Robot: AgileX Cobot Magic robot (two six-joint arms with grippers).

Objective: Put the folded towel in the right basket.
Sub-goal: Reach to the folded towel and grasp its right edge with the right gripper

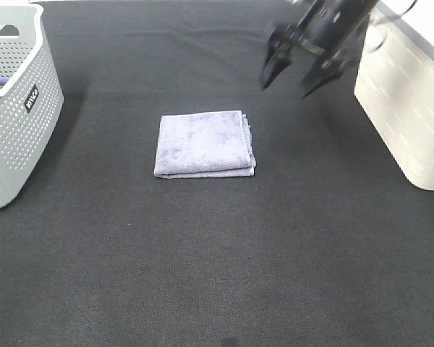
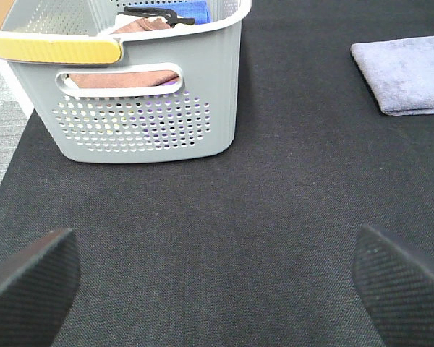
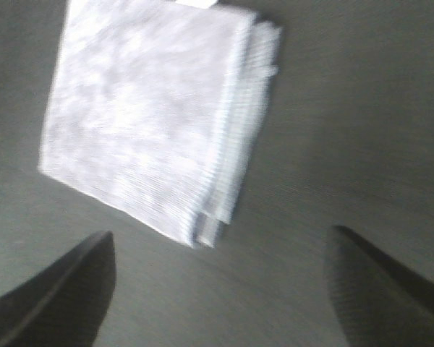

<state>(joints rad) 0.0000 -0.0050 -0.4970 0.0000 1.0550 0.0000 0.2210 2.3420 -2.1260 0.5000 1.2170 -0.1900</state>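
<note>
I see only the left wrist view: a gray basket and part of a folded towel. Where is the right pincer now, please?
Observer: The right pincer is open and empty, beyond the folded towel, toward the right basket.
Operator: Does it touch the towel?
Observer: No, a gap of black cloth shows between them.
Operator: Where does the right basket stand?
Observer: At the right edge of the high view, apart from the towel.
</note>
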